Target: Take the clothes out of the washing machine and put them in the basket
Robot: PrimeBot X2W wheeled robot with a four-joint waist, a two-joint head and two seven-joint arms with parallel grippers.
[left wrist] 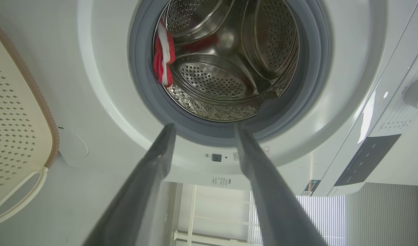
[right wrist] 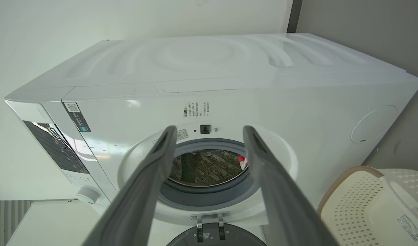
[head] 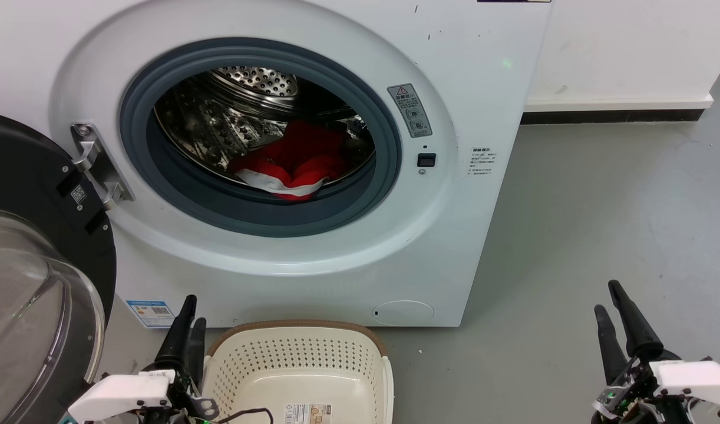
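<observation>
The white washing machine (head: 313, 259) stands with its porthole uncovered and its door (head: 36, 277) swung out to the left. Red clothes (head: 292, 162) with a white panel lie low in the steel drum, also seen as clothes (left wrist: 163, 54) and clothes (right wrist: 242, 161). The cream basket (head: 301, 359) with a brown rim sits on the floor right in front of the machine, with nothing but a paper label inside. My left gripper (head: 192, 312) is open beside the basket's left rim. My right gripper (head: 607, 297) is open low at the right, over bare floor. Both hold nothing.
The black-rimmed glass door (head: 18, 318) juts out at the left, close to my left arm. Grey floor (head: 601, 224) stretches to the right of the machine up to a white wall with a dark skirting (head: 613, 115).
</observation>
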